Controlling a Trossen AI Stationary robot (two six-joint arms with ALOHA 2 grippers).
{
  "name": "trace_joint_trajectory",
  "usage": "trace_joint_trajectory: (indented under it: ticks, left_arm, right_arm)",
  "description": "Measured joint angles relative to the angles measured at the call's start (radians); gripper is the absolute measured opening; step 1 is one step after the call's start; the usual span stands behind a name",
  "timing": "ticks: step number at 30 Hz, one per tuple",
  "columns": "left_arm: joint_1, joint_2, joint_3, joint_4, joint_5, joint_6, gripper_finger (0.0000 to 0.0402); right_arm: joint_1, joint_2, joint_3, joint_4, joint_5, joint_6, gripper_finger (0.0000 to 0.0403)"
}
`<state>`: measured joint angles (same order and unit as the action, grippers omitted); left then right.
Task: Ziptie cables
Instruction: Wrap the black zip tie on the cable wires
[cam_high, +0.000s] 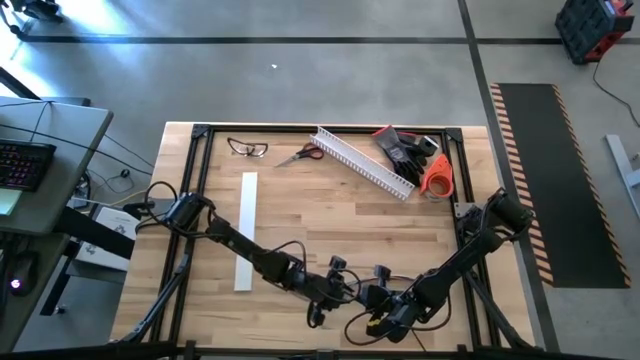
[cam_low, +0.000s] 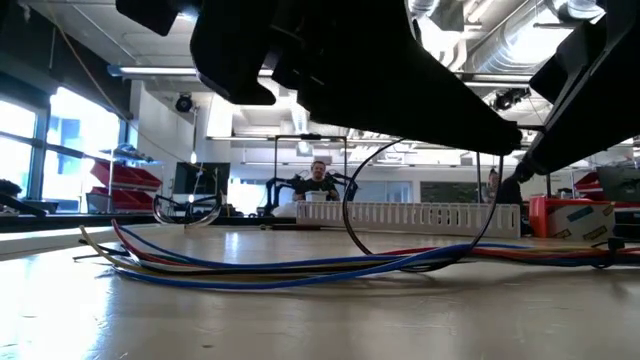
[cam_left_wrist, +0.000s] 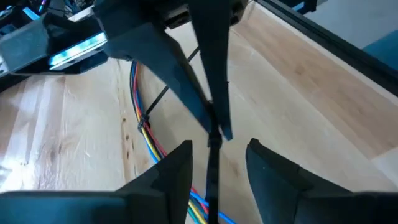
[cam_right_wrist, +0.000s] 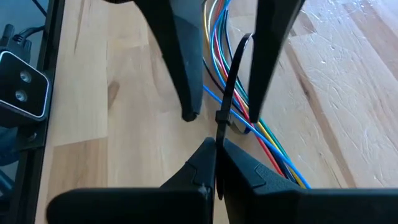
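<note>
The cables (cam_right_wrist: 261, 127), a bundle of blue, red, yellow and green wires, lie on the wooden table near its front edge; the low view shows them as a flat run (cam_low: 300, 268). A thin dark ziptie (cam_right_wrist: 233, 68) loops around them, its head (cam_right_wrist: 222, 117) well above the bundle. My right gripper (cam_right_wrist: 216, 163) is shut on the ziptie's strip. My left gripper (cam_left_wrist: 217, 165) is open; its fingers stand on either side of the strip (cam_left_wrist: 211, 177), facing the right gripper. Another ziptie (cam_left_wrist: 145, 119) binds the bundle farther along. My right gripper pinches the ziptie's straight strip (cam_right_wrist: 219, 144) between its two fingertips, a short way from the head. The fingers slant down toward the table and lie along the strip. The loop arches up over the cables, which stay on the table.
At the far side lie a white slotted channel (cam_high: 362, 160), scissors (cam_high: 300, 155), safety glasses (cam_high: 247, 148), black gloves (cam_high: 405, 145) and an orange tape roll (cam_high: 437, 175). A white strip (cam_high: 246, 230) lies left of centre. A person (cam_low: 318, 175) sits beyond the table.
</note>
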<state>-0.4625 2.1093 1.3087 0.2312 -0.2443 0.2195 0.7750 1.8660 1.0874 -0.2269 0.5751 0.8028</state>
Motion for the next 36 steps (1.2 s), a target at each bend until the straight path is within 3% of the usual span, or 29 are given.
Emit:
trace_joint_trajectory:
  ticks: [14,27,36]
  left_arm:
    - [0.006,0.002,0.000,0.005,-0.002,-0.025,0.0055]
    - [0.006,0.002,0.000,0.029,-0.001,-0.016,0.0071]
    - [0.006,0.003,0.000,0.029,-0.004,-0.024,0.0051]
  right_arm:
    - [0.000,0.000,0.000,0.002,-0.001,0.000,0.0000]
    - [0.000,0.000,0.000,0.003,-0.003,0.000,0.0000]
    - [0.000,0.000,0.000,0.003,-0.003,0.000,0.0000]
